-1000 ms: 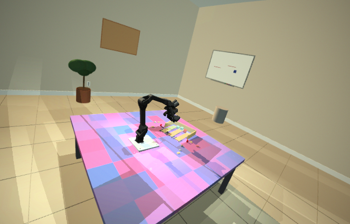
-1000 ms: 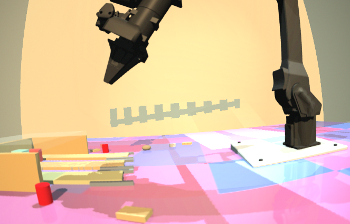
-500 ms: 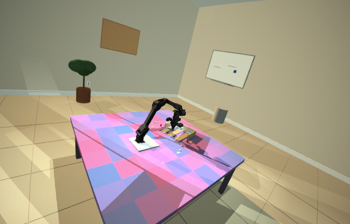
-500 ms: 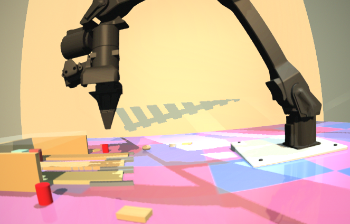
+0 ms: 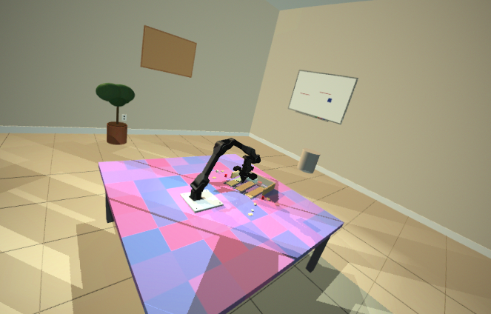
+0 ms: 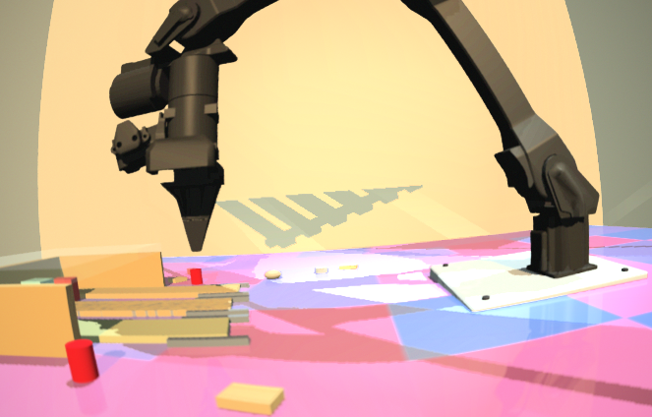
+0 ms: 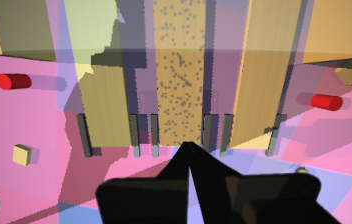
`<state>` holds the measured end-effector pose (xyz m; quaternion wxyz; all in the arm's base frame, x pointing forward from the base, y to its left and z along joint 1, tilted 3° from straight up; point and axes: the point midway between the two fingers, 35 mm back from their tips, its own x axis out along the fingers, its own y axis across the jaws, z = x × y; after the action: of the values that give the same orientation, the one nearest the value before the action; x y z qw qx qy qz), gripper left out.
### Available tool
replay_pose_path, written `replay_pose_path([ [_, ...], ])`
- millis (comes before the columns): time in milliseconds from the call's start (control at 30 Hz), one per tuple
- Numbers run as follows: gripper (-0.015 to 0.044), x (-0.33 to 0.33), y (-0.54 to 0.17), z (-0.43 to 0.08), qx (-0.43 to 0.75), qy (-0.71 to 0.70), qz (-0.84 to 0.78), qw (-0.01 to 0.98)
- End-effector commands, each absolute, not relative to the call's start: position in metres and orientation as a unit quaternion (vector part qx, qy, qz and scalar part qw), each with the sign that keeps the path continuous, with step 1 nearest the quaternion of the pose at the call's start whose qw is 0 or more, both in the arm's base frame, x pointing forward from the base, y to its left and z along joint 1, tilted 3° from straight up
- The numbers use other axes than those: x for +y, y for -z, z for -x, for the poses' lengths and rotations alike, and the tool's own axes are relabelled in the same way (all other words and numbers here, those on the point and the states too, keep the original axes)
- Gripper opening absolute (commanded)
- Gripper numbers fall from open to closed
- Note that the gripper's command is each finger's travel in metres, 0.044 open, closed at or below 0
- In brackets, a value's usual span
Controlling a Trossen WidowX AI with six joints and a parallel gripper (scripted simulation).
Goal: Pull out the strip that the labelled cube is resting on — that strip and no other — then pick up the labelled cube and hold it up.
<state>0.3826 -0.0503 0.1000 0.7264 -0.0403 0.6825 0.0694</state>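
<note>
Labelled cube cannot be picked out for certain: in the exterior view a mint-green block (image 6: 36, 281) and a reddish block (image 6: 67, 282) show a little above the near wall of the wooden tray (image 6: 12, 320) (image 5: 269, 189) (image 7: 21, 32), at the lower left of the frame, but no label is readable. In the wrist view, no cube is seen inside the tray.

The gripper (image 5: 243, 181) (image 6: 195, 249) (image 7: 187, 146) points straight down and is clenched, its fingertips together with nothing between them. In the exterior view the tips are above the strips, not touching them.

Three strips come out from the tray. In the wrist view, the greenish strip (image 7: 106, 107) (image 6: 173, 327) is at upper left, the speckled strip (image 7: 179, 100) (image 6: 157, 306) at upper centre, and the plain tan strip (image 7: 262, 95) (image 6: 142, 293) at upper right. Fingertips appear over the near end of the speckled one. Dark short rails (image 7: 84, 135) stand along both sides of each strip end.

One red cylinder (image 7: 13, 81) (image 6: 81, 361) is at left of the wrist view, another red cylinder (image 7: 326, 102) (image 6: 195, 275) at right.
</note>
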Motion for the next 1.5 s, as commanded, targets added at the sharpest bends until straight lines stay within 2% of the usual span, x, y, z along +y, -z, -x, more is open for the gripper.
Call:
replay_pose_path([
  [0, 0.0000, -0.050, -0.090, -0.382, 0.686, -0.070, 0.041, 0.723],
  [900, 0.0000, -0.044, -0.047, -0.382, 0.686, -0.070, 0.041, 0.723],
  [1467, 0.0000, -0.044, -0.045, -0.382, 0.686, -0.070, 0.041, 0.723],
])
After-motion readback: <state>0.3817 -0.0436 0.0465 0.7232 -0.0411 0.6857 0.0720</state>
